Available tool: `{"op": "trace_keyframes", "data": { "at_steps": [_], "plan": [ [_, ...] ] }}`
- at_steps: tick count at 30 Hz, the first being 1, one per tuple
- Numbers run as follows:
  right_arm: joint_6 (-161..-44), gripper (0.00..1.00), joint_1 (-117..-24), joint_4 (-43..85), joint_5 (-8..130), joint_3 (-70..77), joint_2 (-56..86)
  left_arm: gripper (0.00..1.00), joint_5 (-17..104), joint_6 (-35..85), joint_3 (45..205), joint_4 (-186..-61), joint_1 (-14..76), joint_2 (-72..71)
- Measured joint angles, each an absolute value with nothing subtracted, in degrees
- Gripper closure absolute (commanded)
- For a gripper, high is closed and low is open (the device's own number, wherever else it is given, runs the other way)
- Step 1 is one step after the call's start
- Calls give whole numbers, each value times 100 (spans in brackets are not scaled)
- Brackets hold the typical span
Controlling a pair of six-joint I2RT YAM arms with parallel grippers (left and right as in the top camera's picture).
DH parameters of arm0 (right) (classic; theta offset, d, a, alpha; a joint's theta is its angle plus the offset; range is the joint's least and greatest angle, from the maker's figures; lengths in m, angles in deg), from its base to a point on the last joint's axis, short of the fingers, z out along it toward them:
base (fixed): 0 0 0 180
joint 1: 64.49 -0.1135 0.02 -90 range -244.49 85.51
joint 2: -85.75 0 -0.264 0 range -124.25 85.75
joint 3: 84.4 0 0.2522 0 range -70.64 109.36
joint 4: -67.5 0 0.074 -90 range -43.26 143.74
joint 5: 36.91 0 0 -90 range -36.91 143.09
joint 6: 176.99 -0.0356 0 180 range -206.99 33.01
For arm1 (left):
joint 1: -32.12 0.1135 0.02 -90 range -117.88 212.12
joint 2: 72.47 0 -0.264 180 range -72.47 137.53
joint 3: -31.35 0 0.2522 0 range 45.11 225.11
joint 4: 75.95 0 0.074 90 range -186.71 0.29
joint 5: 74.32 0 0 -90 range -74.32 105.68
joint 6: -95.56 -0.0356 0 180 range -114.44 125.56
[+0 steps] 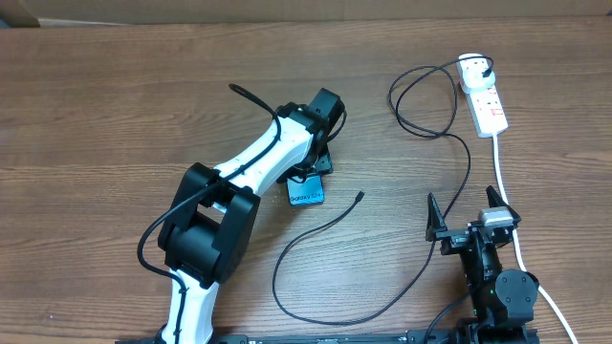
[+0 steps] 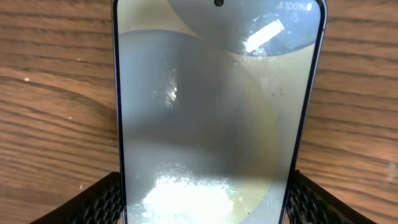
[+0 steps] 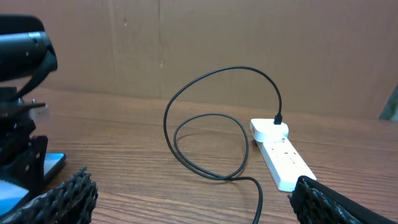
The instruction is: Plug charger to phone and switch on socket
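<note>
The phone point(image 1: 307, 195) is held just above the table's middle, and its pale screen point(image 2: 211, 112) fills the left wrist view. My left gripper point(image 1: 312, 178) is down over it, the black fingers point(image 2: 102, 202) pressed against its two long edges. The charger point(image 1: 316, 234) is a thin black cable that loops across the table from the socket point(image 1: 484, 96). Its plug tip point(image 1: 360, 195) lies free, just right of the phone. My right gripper point(image 1: 466, 212) stands open and empty near the front right, facing the socket point(image 3: 283, 154) and the cable loops point(image 3: 205, 163).
A white cord point(image 1: 507, 205) runs from the socket down past my right arm. A black plug point(image 3: 278, 118) sits in the socket's far end. A brown cardboard wall point(image 3: 249, 50) closes off the back. My left arm point(image 1: 220, 210) stretches across the left-centre.
</note>
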State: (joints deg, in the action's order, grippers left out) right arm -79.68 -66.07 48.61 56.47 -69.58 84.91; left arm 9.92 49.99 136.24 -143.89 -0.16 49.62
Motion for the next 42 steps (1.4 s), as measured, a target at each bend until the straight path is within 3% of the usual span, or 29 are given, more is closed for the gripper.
{"op": "trace_keyframes", "data": {
  "at_steps": [12,31,42],
  "plan": [
    [-7968,0,-6609,4863,5644,-6958,8491,33,1609,4999,14804,-15245,2,4966],
    [-7968,0,-6607,4861,5644,-6958,8491,32,6164,5045,14865,-14852,1423,4966],
    [-7971,0,-6607,4859,5644,-6958,8491,32,7705,5045,14865,-14817,1851,4966]
  ]
}}
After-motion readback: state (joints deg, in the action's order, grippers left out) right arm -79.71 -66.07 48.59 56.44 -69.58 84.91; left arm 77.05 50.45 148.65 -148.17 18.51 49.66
